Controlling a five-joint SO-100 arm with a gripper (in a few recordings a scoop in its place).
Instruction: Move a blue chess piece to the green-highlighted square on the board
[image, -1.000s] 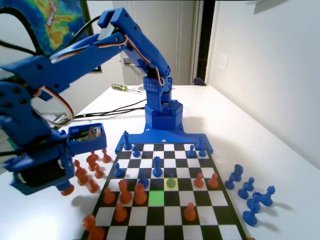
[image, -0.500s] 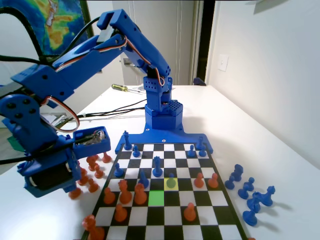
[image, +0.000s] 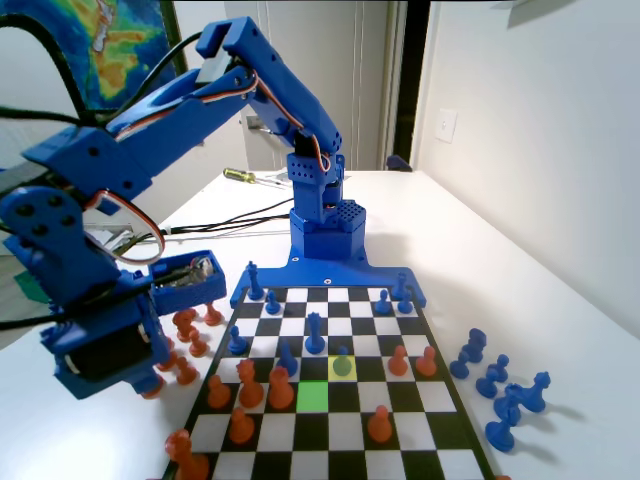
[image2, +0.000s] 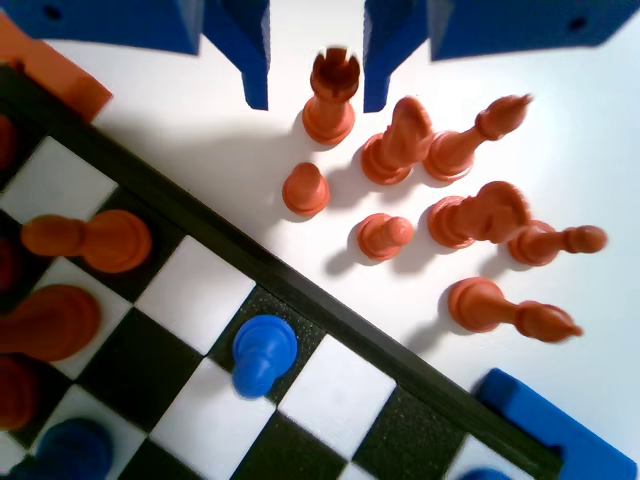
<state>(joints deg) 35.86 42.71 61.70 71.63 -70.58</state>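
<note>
One pawn: the blue chess piece, small, round head, flared base, stands on the yellow square
Green-highlighted square: beside it, on the board
Gripper: spread, holds nothing, above orange pieces on the table

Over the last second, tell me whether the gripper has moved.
Yes. In the fixed view the gripper has shifted right, toward the board's left edge, and now hangs over the orange pieces beside it, jaws open.
</note>
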